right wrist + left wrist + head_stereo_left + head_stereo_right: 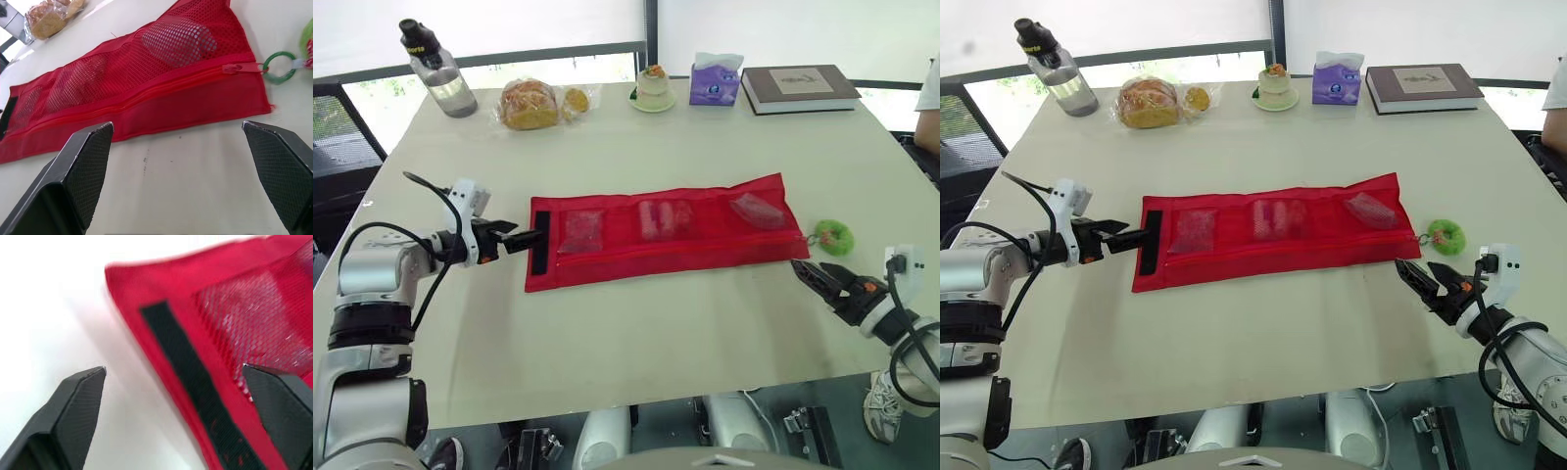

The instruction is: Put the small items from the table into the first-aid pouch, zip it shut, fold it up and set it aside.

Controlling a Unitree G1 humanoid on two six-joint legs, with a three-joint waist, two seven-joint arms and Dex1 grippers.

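Left gripper [527,237] and right gripper [803,269] gape, released, at opposite ends of the red pouch [705,247], contents indistinct behind mesh.

I had bare table [636,333] all along the near side of the pouch [661,232], free passage there. Beyond it ran another open strip, then bottle [438,70], bread [530,104], cup [653,90], tissues [715,82] and book [798,86] lined the far edge. A pompom [832,237] sat just off the pouch's right end.

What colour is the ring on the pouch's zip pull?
Green ring, clearest in the right wrist view.
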